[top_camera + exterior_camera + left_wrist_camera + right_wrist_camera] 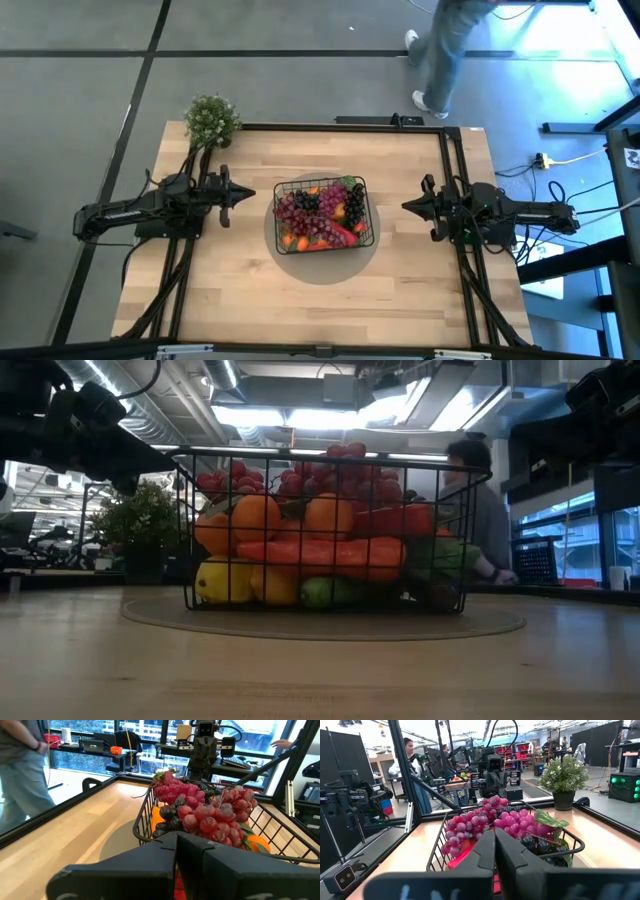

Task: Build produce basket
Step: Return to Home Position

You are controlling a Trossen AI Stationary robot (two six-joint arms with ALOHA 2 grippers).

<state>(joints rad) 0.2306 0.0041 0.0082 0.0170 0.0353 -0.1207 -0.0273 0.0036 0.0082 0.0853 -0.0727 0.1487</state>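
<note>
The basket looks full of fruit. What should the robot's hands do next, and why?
Probably just ease both arms back to rest. The produce is heaped in the basket, no loose piece shows on the table, and the left hand and right hand are both shut and empty, clear on either side of it.

We see basket (pixel 276 206) at centre of table (pixel 250 290), heaped with produce (pixel 322 212) — grapes on top. Left gripper (pixel 246 195), right gripper (pixel 408 206) flank it, apart. Potted plant (pixel 210 119) at far-left corner — person (pixel 446 50) beyond.
</note>
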